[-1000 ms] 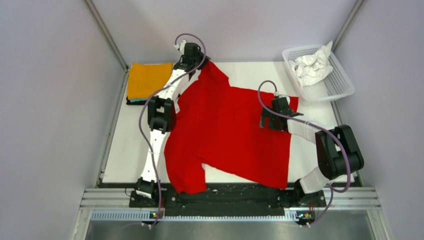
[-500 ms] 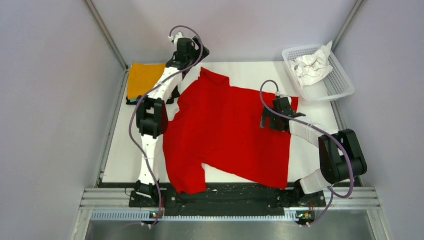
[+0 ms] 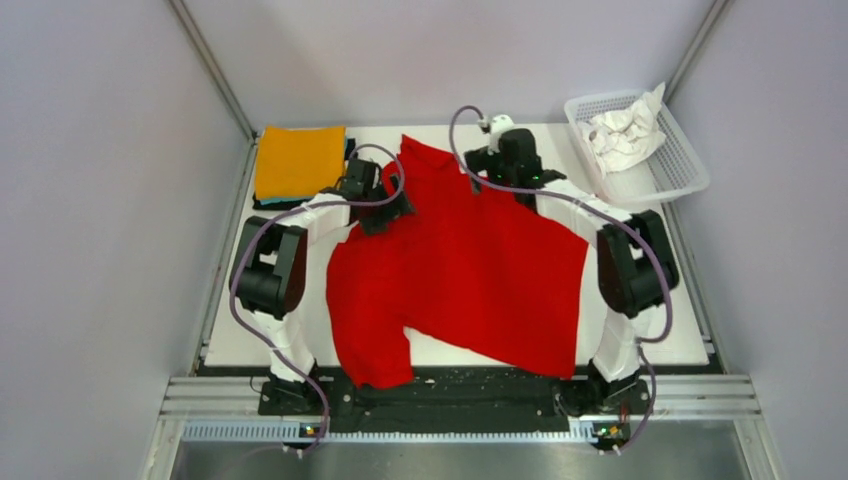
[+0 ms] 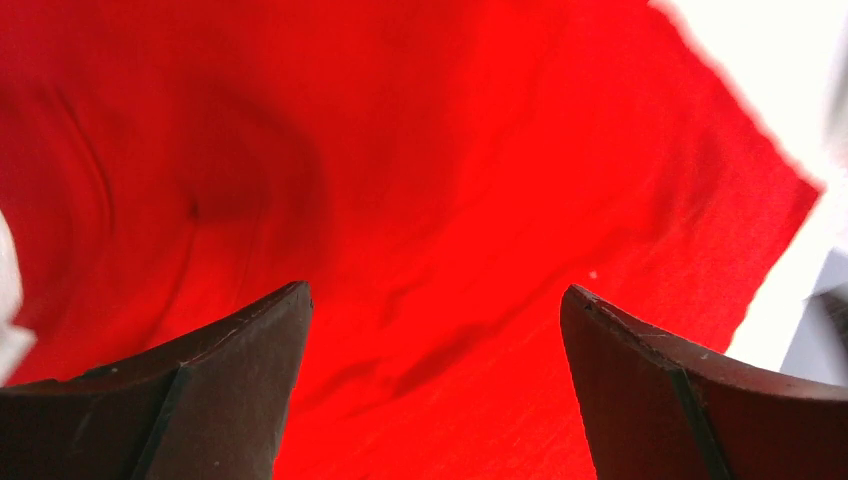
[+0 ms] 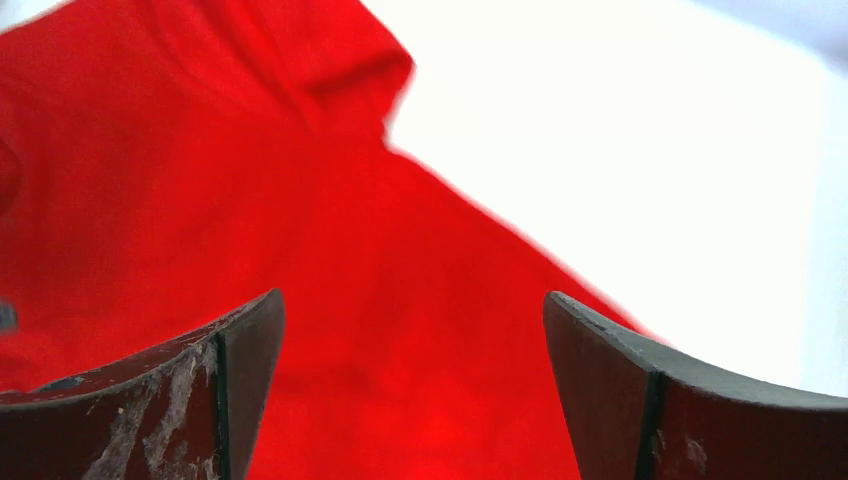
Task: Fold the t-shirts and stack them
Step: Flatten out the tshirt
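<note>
While both arms regroup over the cloth, the left gripper (image 4: 433,292) hangs with its jaws spread wide and nothing between them, just above the left shoulder area of the red t-shirt (image 3: 460,270). The right gripper (image 5: 412,300) is likewise parted and empty, poised over the far edge of the same shirt, beside the sleeve that points away from the arm bases.

A second ago the left arm reached out to the shirt's far sleeve tip and the right gripper sat at the shirt's right edge. Since then the left has drawn back toward the shirt's left side and the right has swung up to its far edge.

The red t-shirt lies spread, slightly askew, on the table (image 3: 250,320), its near sleeve overhanging the front edge; whether its far right corner has shifted cannot be told, since the right arm covers it.

To the far left of the shirt rests the folded orange t-shirt (image 3: 298,160) atop the finished stack. To its far right stands the mesh basket (image 3: 690,170) with a crumpled white t-shirt (image 3: 625,135).

The release and repositioning suggest that spreading is done and that a fresh grasp for the first fold comes next.
</note>
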Robot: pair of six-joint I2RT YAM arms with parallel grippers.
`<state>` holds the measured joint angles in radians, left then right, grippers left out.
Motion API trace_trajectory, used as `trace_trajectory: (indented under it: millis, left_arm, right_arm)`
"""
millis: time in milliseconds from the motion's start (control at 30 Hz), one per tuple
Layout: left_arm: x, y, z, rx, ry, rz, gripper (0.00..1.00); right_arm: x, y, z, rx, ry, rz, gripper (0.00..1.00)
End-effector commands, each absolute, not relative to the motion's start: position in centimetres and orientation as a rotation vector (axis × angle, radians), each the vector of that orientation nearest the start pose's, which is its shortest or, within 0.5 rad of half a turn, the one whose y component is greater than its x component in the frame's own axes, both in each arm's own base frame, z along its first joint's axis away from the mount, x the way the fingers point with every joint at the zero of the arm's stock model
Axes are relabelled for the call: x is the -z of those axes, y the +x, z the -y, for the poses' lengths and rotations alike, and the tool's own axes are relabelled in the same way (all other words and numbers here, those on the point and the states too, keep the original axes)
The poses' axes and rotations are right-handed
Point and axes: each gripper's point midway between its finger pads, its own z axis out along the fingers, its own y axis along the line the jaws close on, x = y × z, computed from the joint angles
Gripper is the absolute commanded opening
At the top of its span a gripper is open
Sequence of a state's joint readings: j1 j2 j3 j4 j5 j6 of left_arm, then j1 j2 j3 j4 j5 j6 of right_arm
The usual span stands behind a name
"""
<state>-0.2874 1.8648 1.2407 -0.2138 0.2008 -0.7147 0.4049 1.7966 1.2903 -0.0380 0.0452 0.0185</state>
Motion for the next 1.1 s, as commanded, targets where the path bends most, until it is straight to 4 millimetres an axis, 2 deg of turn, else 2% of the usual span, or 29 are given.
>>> trace_trajectory:
  millis: [0,100,267,433,600,667,767,833,967,1067]
  left_arm:
    - [-8.1,41.7,18.7,0.647,-0.397,-2.491,0.99]
    - [-6.0,40.3,17.1,0.543,-0.433,-2.565,0.99]
    - [-4.0,37.2,16.2,0.500,-0.474,-2.670,0.99]
    - [-2.8,34.4,14.6,0.402,-0.504,-2.745,0.99]
    - [-2.3,32.3,13.7,0.354,-0.505,-2.795,0.99]
    - [-2.1,32.1,13.6,0.345,-0.504,-2.799,0.99]
    - [-2.0,32.2,13.6,0.342,-0.508,-2.800,0.99]
    - [-2.0,32.3,13.5,0.333,-0.520,-2.796,0.99]
    - [-2.3,32.7,13.4,0.338,-0.521,-2.785,0.99]
    - [-2.4,32.9,13.6,0.352,-0.515,-2.787,0.99]
  right_arm:
    - [-14.9,52.9,-25.3,-0.141,-0.744,-1.875,0.99]
    - [-13.2,55.7,-27.8,-0.128,-0.837,-1.844,0.99]
    - [-11.8,59.3,-30.7,-0.099,-0.906,-1.768,0.99]
    - [-9.5,61.6,-32.0,-0.067,-0.943,-1.766,0.99]
    - [-8.5,63.3,-32.4,-0.029,-0.918,-1.755,0.99]
    - [-8.0,63.2,-32.6,-0.038,-0.925,-1.765,0.99]
    - [-7.8,62.1,-33.8,-0.097,-0.969,-1.763,0.99]
    - [-8.2,61.2,-34.7,-0.133,-0.981,-1.757,0.99]
    - [-10.6,60.0,-37.0,-0.242,-0.938,-1.711,0.99]
    - [-10.6,59.2,-38.3,-0.297,-0.954,-1.701,0.99]
